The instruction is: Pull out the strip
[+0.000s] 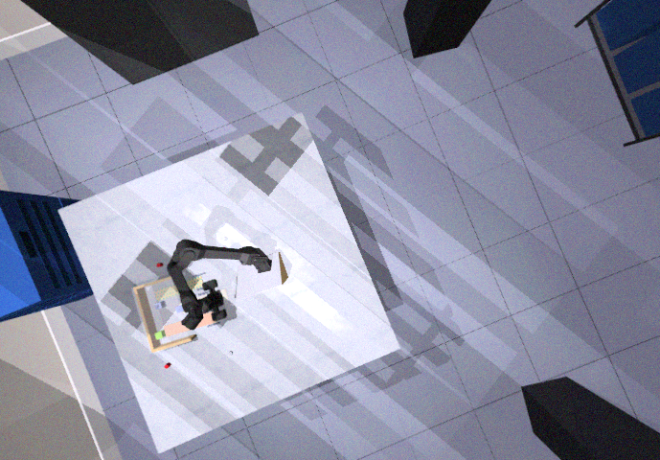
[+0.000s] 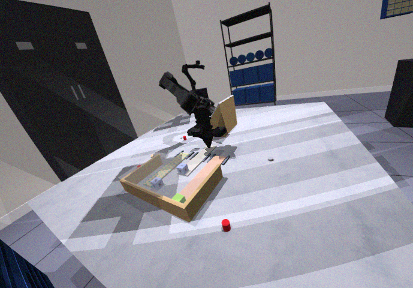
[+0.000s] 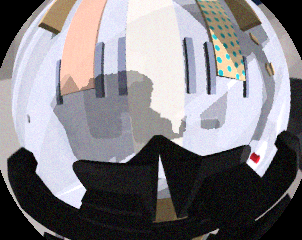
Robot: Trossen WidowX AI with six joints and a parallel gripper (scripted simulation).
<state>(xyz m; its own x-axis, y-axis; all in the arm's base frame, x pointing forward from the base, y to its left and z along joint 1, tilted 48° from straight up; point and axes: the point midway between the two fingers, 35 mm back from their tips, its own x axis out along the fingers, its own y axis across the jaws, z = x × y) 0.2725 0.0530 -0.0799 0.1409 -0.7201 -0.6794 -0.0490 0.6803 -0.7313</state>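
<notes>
And there's the pale blue cube, dark marks on its faces, sitting upright near the inner end of the flat cream strip, running lengthwise between dark guides, partly shadowed

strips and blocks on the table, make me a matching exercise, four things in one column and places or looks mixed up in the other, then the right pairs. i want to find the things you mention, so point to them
Things
1. green cube (image 1: 159, 335) (image 2: 178, 197)
2. near red cylinder (image 1: 167, 365) (image 2: 225, 225)
3. cream strip (image 2: 198, 159) (image 3: 156, 50)
4. dotted strip (image 1: 167, 293) (image 2: 162, 171) (image 3: 223, 50)

Places or looks
a. middle one of three strips
b. inside a corner of the wooden frame (image 1: 146, 314) (image 2: 204, 189) (image 3: 56, 20)
c. teal spots on a tan ground
d. outside the wooden frame

Right pairs: 1-b, 2-d, 3-a, 4-c
</notes>
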